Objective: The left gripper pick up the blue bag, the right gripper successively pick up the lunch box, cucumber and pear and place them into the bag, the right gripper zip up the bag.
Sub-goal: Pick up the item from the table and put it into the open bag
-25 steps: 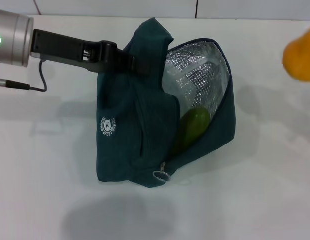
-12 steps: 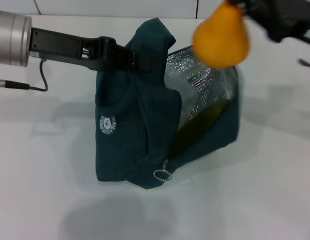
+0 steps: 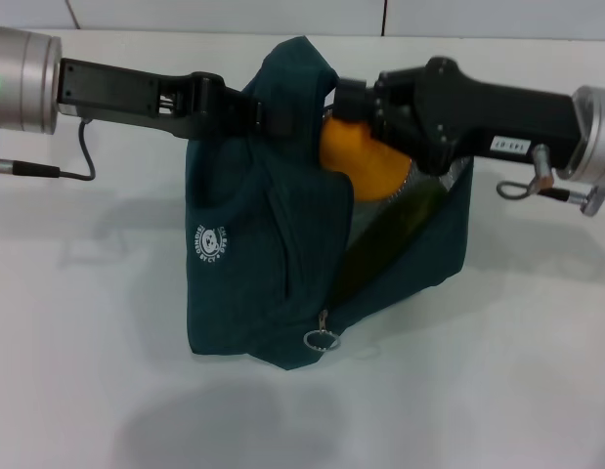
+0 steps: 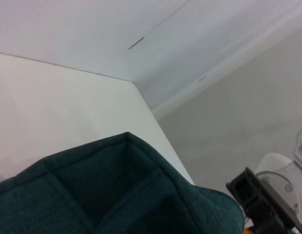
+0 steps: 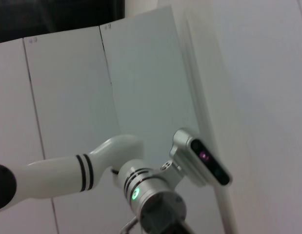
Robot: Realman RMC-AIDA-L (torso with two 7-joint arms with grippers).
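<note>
The blue bag (image 3: 253, 264) stands on the white table, its mouth open toward the right and its foil lining showing. My left gripper (image 3: 263, 115) is shut on the bag's fabric at the rim of its mouth and holds it up. From the right, my right gripper (image 3: 343, 109) reaches into the mouth, shut on the orange-yellow pear (image 3: 359, 164), which sits just inside the opening. The dark green cucumber (image 3: 392, 233) leans inside the bag below the pear. The lunch box is hidden. In the left wrist view the bag's fabric (image 4: 121, 195) fills the lower part.
The bag's ring zipper pull (image 3: 320, 340) hangs at its front lower corner. A grey cable (image 3: 82, 156) loops under the left arm. White table (image 3: 97, 391) surrounds the bag on all sides. The right wrist view shows the left arm's silver cylinder (image 5: 141, 192) with its green light.
The right gripper has carried the pear from the far right edge, over the bag, and down into its open mouth. The bag's right side has shifted slightly. The left arm has stayed put.
</note>
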